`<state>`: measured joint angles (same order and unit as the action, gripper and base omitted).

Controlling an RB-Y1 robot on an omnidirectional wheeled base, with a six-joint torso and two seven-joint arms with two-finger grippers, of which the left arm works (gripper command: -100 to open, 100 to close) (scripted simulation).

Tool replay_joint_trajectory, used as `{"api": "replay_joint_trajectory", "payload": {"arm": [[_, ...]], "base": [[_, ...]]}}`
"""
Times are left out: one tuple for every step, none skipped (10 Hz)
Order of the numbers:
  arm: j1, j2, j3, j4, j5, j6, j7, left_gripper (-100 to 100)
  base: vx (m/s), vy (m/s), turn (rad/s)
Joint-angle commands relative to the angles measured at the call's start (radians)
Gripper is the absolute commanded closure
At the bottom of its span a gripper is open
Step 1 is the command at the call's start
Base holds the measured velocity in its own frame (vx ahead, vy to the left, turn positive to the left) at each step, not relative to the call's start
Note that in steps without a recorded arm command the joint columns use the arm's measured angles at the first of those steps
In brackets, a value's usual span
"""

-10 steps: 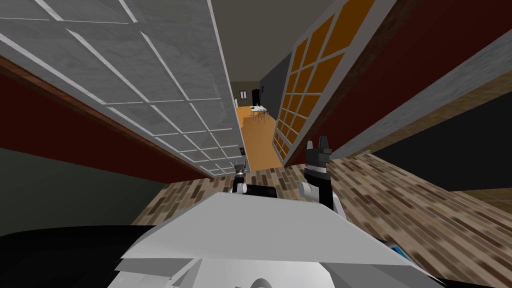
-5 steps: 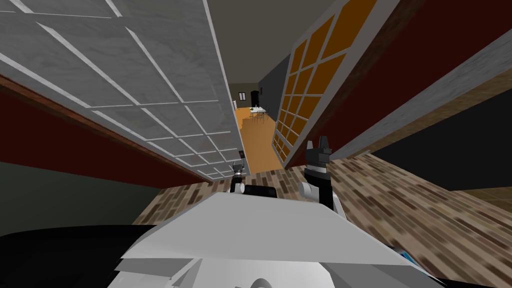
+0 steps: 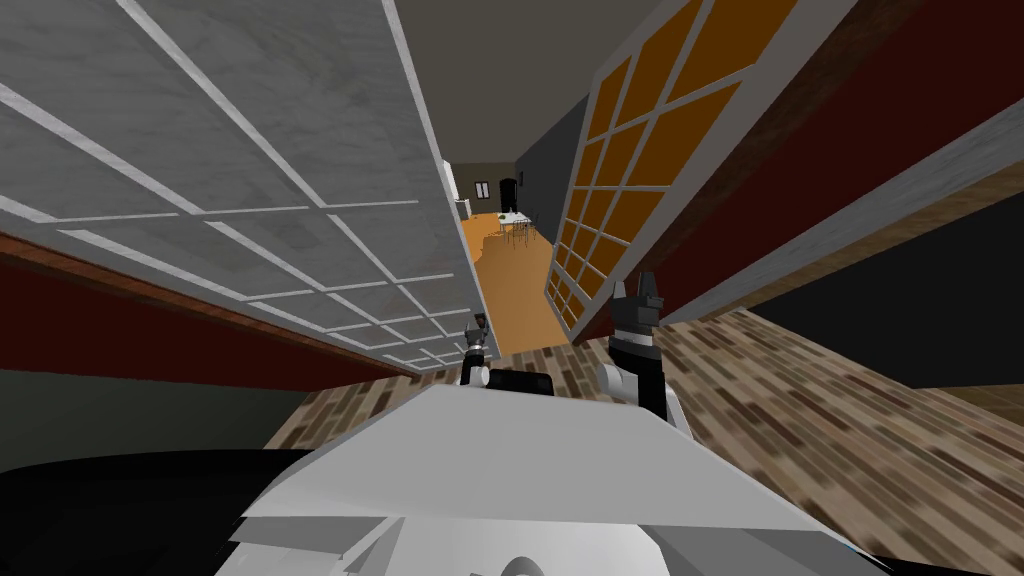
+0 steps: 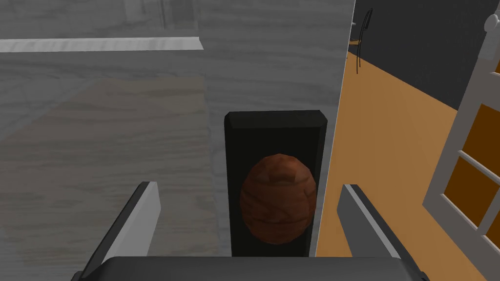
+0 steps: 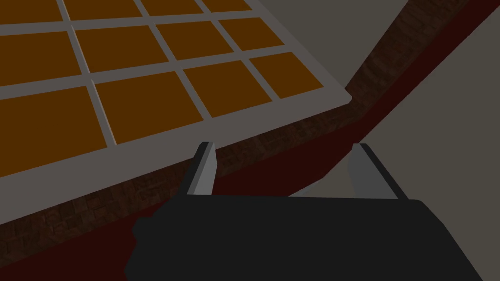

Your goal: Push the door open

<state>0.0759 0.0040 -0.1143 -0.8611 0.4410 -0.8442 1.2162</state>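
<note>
The grey door [image 4: 122,122], a pale leaf crossed by thin white grid lines, stands on my left side with its free edge turned away from me. A gap shows between that edge and the orange-paned door [image 3: 640,170] on my right. Near the free edge it carries a black plate [image 4: 273,127] with a round brown knob [image 4: 277,197], grained like wood.

I judge the task to be partly done. The leaf is off its closed line and the orange floor [image 3: 520,280] of the hall runs on through the opening, but the gap looks narrow for me, so more pushing is left.

The left claw [image 4: 249,187] sits right at the knob with its fingers wide, one on each side of the plate and not closed on anything. Whether they touch the door face, I cannot tell.

The right claw [image 5: 284,145] is raised beside the orange-paned door's lower corner — fingers wide too, holding nothing, and apart from the leaf.

Below both arms lies a brick-patterned floor [image 3: 800,400], and far down the hall stands a small white table [image 3: 515,218].
</note>
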Motion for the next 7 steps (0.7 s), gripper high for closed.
{"api": "replay_joint_trajectory", "payload": {"arm": [[-0.002, -0.026, 0.003, 0.002, 0.002, -0.001, 0.003, -100], [-0.003, -0.015, 0.002, 0.003, 0.001, 0.000, 0.002, -100], [-0.003, -0.015, 0.002, 0.003, 0.001, 0.000, 0.002, 100], [-0.003, -0.015, 0.002, 0.003, 0.001, 0.000, 0.002, 100], [-0.003, -0.015, 0.002, 0.003, 0.001, 0.000, 0.002, 100], [-0.003, -0.015, 0.002, 0.003, 0.001, 0.000, 0.002, 100], [-0.003, -0.015, 0.002, 0.003, 0.001, 0.000, 0.002, 100]], "base": [[0.209, 0.038, -0.023], [0.084, 0.015, 0.010], [-0.020, -0.007, -0.007], [-0.028, -0.014, -0.034], [-0.016, -0.004, 0.008], [-0.010, -0.002, 0.001], [-0.007, -0.001, -0.001]]}}
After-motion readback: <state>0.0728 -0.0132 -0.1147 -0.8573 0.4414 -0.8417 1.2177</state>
